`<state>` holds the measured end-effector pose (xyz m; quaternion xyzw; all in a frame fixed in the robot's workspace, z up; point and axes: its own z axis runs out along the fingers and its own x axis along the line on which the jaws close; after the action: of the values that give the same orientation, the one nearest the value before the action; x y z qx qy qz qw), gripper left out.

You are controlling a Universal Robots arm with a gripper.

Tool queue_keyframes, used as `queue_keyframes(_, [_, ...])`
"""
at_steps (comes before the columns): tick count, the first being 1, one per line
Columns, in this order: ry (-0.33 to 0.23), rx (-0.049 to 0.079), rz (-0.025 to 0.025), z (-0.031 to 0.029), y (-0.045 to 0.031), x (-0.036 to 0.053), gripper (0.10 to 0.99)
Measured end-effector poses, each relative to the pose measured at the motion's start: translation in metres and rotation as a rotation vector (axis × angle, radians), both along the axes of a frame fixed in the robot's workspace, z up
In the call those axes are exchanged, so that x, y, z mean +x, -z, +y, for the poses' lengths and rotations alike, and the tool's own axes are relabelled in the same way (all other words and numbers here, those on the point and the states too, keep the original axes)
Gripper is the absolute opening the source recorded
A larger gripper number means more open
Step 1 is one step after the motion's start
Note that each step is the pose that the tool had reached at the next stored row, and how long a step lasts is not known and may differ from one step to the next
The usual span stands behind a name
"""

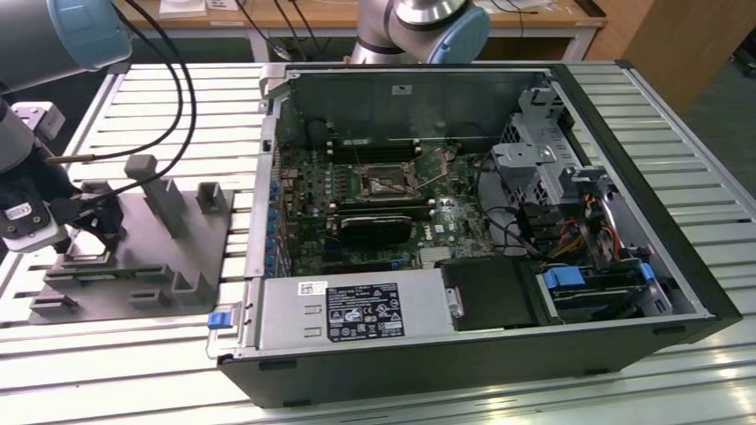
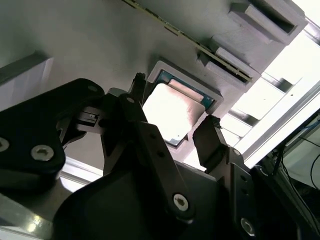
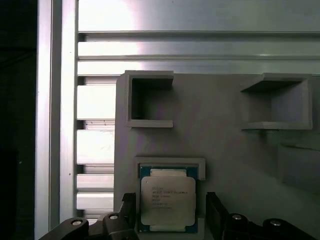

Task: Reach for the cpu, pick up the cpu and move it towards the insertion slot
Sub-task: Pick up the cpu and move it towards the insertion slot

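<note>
While the cpu (image 3: 167,205) lies recessed in the grey holder (image 3: 225,150), the gripper (image 3: 169,196) straddles it, spread apart, seemingly not touching.

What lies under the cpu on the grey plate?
The cpu sits in a shallow raised-rim pocket of the grey fixture plate. The rim shows around the chip; the pocket's floor beneath is covered by the chip itself.

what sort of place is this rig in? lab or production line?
Probably a robotics lab bench for PC assembly trials: a robot arm at a slatted aluminium table, an open PC case with its motherboard exposed, and a grey fixture holding the cpu.
</note>
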<state>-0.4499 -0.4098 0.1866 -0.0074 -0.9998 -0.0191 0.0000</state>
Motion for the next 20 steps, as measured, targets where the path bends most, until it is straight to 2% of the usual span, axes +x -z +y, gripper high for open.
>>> queue_keyframes(16, [-0.01, 0.0, 0.0001, 0.0013, 0.0035, 0.0, 0.663])
queue_keyframes(18, [-0.01, 0.0, 0.0001, 0.0014, 0.0036, 0.0, 0.647])
queue_keyframes(19, [-0.01, 0.0, 0.0002, 0.0014, 0.0036, 0.0, 0.584])
queue_keyframes(20, [-0.01, 0.0, 0.0003, 0.0013, 0.0035, 0.0, 0.584])
